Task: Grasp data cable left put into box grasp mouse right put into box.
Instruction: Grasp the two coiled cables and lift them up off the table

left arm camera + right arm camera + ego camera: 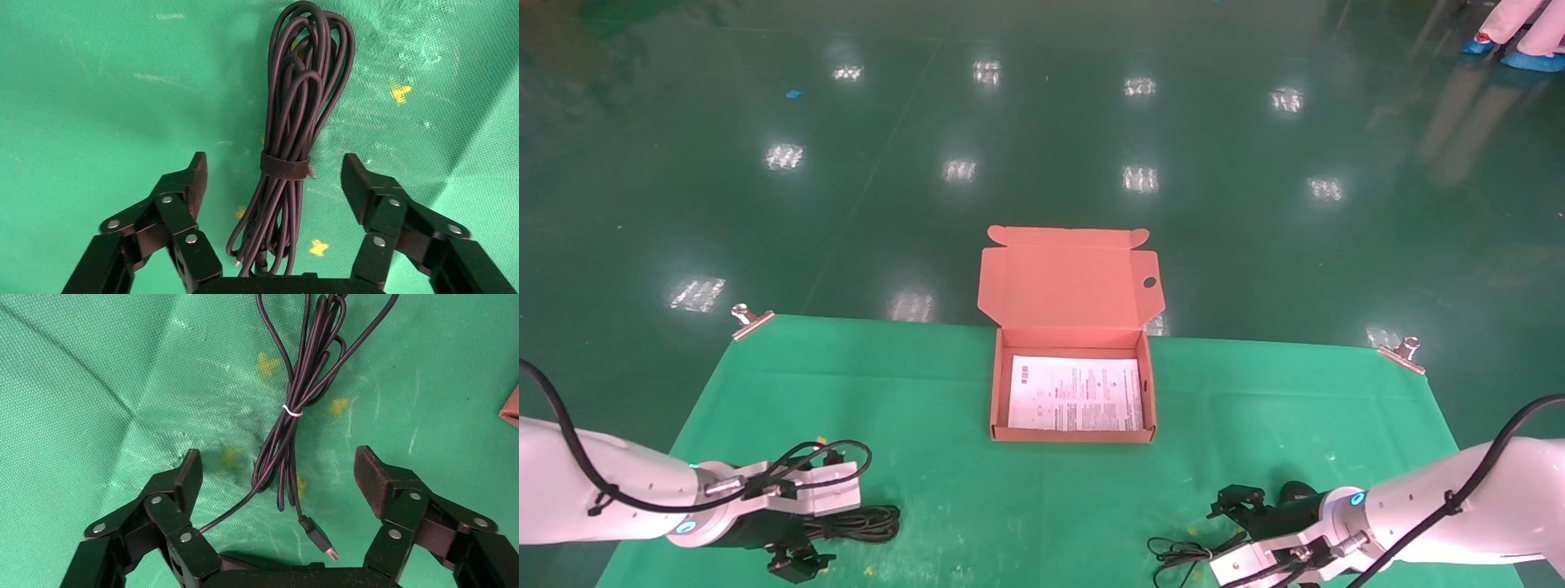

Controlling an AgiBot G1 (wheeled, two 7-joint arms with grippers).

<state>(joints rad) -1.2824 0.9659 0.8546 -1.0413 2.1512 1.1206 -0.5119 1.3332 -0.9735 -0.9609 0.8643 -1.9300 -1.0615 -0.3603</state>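
Both my grippers hover spread wide over black cords on the green cloth.

My left gripper [273, 177] straddles the thin black rubbery data cable [298, 122], a strap-bound bundle whose long axis runs straight out between my fingers. The salmon-orange cardboard box [1072, 434] lies mid-table, lid flung back, white printed sheet [1076, 394] inside. My right gripper [278, 478], likewise released, hangs over the mouse's tied cord [300, 392]; the black mouse [1294, 492] peeks out beside it.
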